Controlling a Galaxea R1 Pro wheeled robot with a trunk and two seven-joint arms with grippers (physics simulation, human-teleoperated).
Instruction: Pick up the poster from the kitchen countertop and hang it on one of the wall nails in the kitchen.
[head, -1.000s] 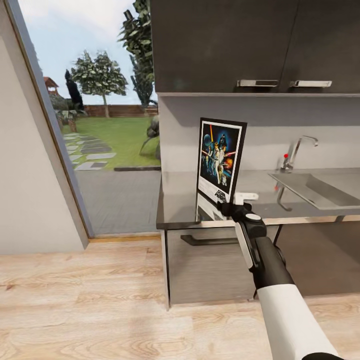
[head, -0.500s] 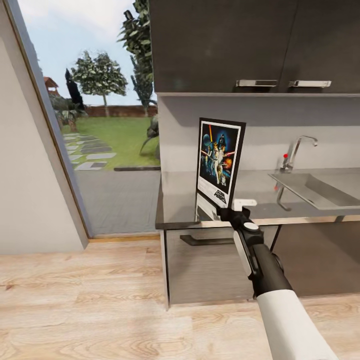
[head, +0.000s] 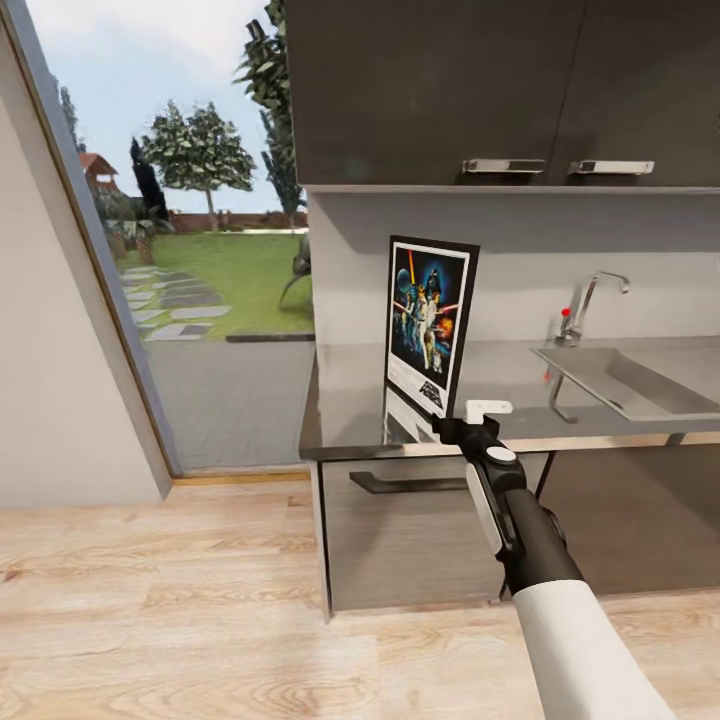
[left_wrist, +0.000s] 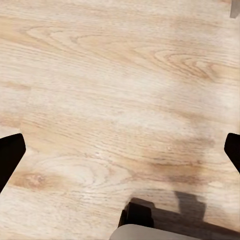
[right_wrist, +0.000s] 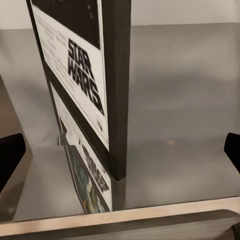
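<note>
As the view has been sliding sideways, the right gripper (head: 452, 418), fingers spread, is nearing the poster (head: 430, 322) standing on the kitchen countertop (head: 345, 405), ungrasped.

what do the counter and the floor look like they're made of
The counter: looks like a smooth polished grey slab, maybe stone or laminate; it mirrors the poster standing on it. The floor: pale wood planks or wood-look laminate, with visible grain and knots.
</note>
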